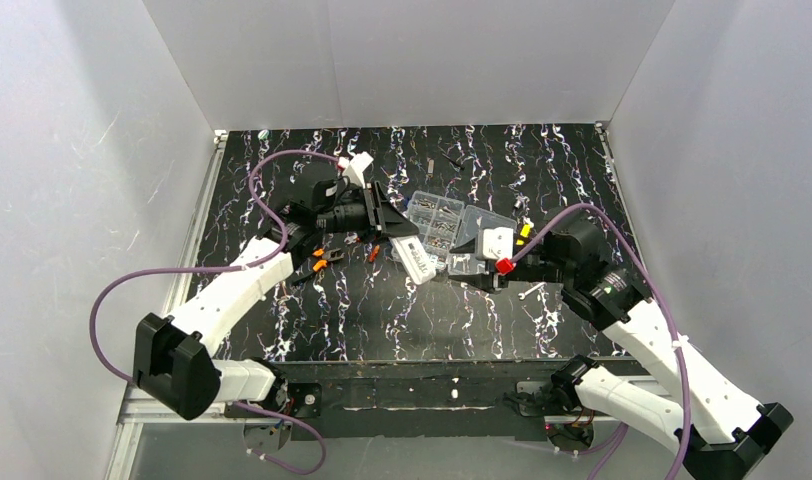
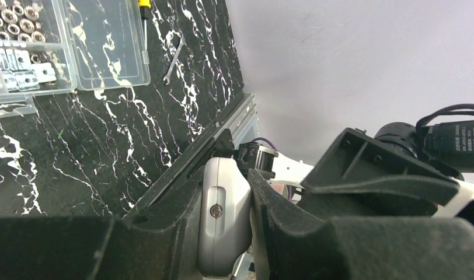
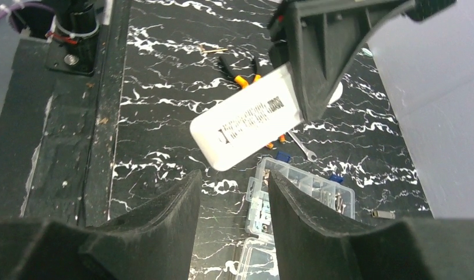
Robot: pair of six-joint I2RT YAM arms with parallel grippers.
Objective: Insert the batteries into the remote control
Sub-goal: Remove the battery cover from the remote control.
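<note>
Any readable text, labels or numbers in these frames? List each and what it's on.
No text can be quoted; nothing is legible.
Black print block on the white face of the remote control: too small and blurred to read.
Pale lettering on the black housing at the right edge of the left wrist view: blurred, unreadable.
The clear parts box: no label visible.

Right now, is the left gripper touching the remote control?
Touching. The left wrist view shows the left gripper shut on the remote control, both fingers pressed against its sides.
</note>
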